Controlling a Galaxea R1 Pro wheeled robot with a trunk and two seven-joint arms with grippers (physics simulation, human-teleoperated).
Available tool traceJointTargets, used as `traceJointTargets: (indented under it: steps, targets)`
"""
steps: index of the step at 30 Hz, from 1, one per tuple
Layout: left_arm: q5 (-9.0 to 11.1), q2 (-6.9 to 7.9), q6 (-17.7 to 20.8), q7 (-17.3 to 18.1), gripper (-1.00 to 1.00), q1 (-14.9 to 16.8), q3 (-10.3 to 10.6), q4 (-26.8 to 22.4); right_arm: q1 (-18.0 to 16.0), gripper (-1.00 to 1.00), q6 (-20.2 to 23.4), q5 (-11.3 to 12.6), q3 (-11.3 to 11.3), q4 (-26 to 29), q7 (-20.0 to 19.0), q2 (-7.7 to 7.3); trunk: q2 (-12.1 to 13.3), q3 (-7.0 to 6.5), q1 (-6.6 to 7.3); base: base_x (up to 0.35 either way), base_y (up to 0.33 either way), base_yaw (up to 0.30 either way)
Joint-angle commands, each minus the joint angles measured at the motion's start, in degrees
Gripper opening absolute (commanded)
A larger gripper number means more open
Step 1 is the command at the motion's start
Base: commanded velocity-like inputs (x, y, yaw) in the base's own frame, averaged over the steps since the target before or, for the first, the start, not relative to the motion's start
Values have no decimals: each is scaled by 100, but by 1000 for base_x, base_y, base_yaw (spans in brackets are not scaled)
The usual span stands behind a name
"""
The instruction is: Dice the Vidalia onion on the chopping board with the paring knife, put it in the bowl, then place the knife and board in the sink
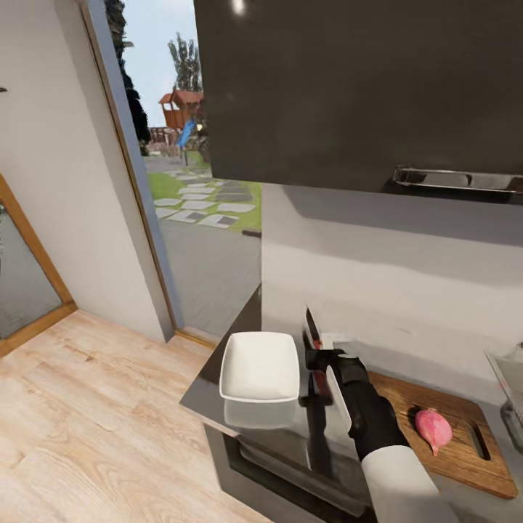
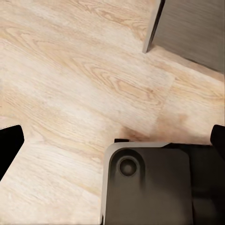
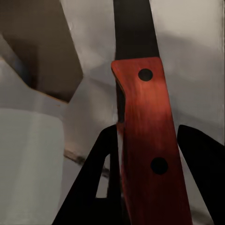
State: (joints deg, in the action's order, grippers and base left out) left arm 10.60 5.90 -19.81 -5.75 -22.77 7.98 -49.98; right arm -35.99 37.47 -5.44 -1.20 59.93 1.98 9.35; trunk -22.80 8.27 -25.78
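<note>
Head looks down at countertop (image 1: 218, 396) — wrists close: floor (image 2: 70, 93), paring knife (image 3: 145, 140)

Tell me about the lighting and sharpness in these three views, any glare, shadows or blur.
Head view: a bright spot of glare on the dark cabinet, its shadow across the wall below, and the bowl mirrored in the glossy countertop. Left wrist view: evenly lit floor, dark fingers at the edges. Right wrist view: the knife is close and soft, its handle half in shadow.

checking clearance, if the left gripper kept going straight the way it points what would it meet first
Probably the light wooden plank floor: the left wrist view looks along the fingers at it, past a dark grey base part. Depth is unclear.
</note>
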Motion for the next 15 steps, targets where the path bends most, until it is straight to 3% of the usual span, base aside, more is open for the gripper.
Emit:
traceJointTargets:
  steps: [1,15]
  targets:
    - [39,9,-14,-49,100,1,37,-7,-4,-100,32,-54,-12,8,-22,6,-12,2,0,-332,0,0]
    - [40,14,-14,-49,100,1,37,-5,-4,-100,14,-54,-12,32,-26,6,-12,-124,0,-331,0,0]
